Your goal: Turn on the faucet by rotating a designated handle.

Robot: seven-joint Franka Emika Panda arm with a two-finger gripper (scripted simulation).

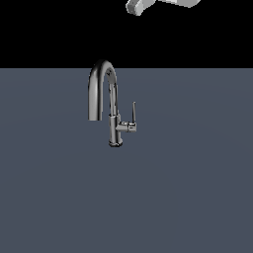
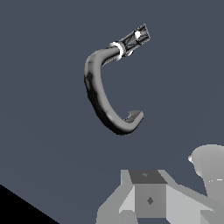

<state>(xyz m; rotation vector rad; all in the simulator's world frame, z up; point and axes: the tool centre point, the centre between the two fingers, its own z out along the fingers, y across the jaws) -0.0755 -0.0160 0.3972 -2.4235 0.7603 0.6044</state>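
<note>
The faucet (image 1: 112, 106) stands upright on the table (image 1: 197, 197), its handle (image 1: 133, 112) pointing up beside the body. My claw (image 1: 141, 6) hangs high above; its spread I cannot tell.

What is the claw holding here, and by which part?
Nothing. The claw sits high above the faucet, well clear of its handle; its fingers aren't clearly visible.

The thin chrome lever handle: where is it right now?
In the exterior view, the thin chrome lever handle stands upright on the exterior view's right of the dark chrome gooseneck faucet, on a short side stub.
</note>
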